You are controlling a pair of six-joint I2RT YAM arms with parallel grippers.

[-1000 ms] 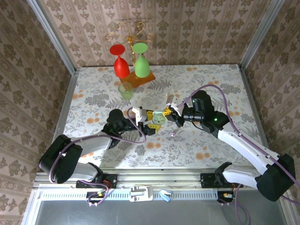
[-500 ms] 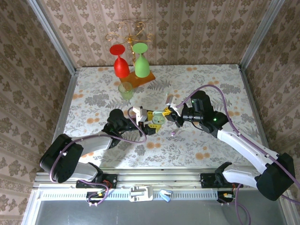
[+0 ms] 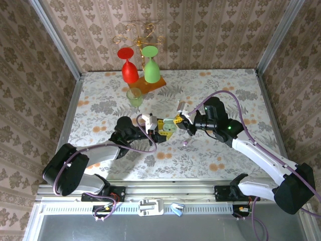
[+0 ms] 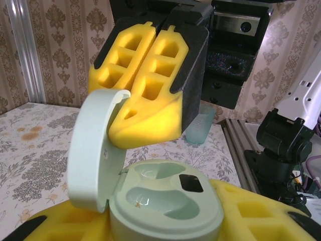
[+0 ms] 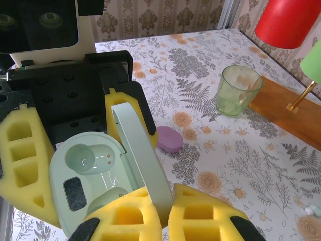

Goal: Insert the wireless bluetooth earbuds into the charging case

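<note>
Two grippers meet near the middle of the flowered table [image 3: 100, 110] in the top view. The left gripper [image 3: 161, 128] and the right gripper [image 3: 175, 122] stand on either side of the mint charging case [image 3: 168, 128]. The lilac earbud [image 3: 185, 143] lies on the table at about 5 o'clock from the right gripper's tips, near both hands and the case but apart from them. It is too small to tell its long axis. Against a second ago the bud has not shifted, the arms have barely moved, and the left fingers have drawn in on the case.

From the left wrist, the left gripper [image 4: 160, 228] clamps the charging case [image 4: 170, 201] between its yellow foam pads. The cavity faces up and the long axis runs away from the camera toward 12 o'clock. The lid [image 4: 93, 150] stands nearly upright on the 9 o'clock side. The right gripper [image 4: 145, 120] hangs at 12 o'clock, its pads narrowed together at the lid's top edge.

From the right wrist, the right gripper [image 5: 165, 211] sits at 6 o'clock and the lid [image 5: 140, 150] rises from between its pads, pinched there. The charging case [image 5: 85, 175] lies at 9 o'clock of the lid, long axis from 11 to 5, inside the left gripper [image 5: 70, 133]. A purple oval [image 5: 169, 139] rests on the table just past the lid; whether it is a bud or a case I cannot tell. A green cup [image 5: 241, 90] stands farther off at 2 o'clock.
</note>
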